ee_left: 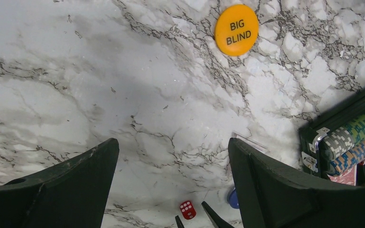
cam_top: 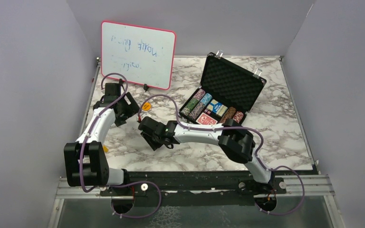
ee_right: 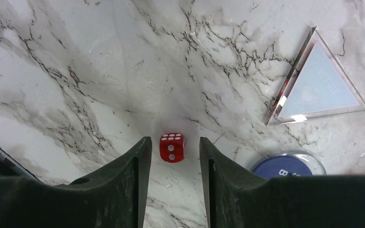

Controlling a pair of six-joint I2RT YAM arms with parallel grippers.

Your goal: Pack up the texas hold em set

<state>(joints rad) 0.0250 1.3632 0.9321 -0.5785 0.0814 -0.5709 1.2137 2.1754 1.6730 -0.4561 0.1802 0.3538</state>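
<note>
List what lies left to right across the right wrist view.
One claw finger → red die → the other claw finger → clear triangular plaque. The blue button overlaps the plaque's span, so it is left out.

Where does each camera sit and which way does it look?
Top external: high above and behind the arms, looking down at the marble table, open case and whiteboard; both arms show.
Left wrist: on the left arm, facing down at the orange button; fingers of the left end effector frame the view.
Right wrist: on the right arm, facing down at the red die between the fingers of the right end effector.
Shared: both wrist views show the red die and blue button.
</note>
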